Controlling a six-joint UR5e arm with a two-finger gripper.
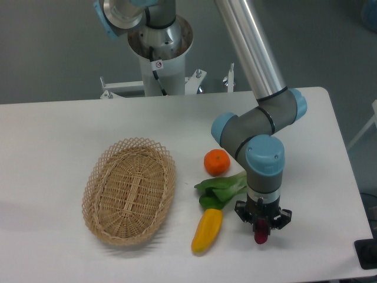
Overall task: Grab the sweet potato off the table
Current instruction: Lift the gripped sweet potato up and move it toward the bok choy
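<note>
I see the potato [260,236] near the front right of the table [70,124], mostly hidden under the gripper [261,229]. The fingers stand on both sides of it, but I cannot tell if they press it. Left of it lie a pepper [207,230], greens [221,190], an orange [217,162], and a basket [129,190].

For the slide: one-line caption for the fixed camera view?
UR5e gripper down on the purple sweet potato on the white table, beside a yellow pepper, greens, orange and wicker basket.
</note>
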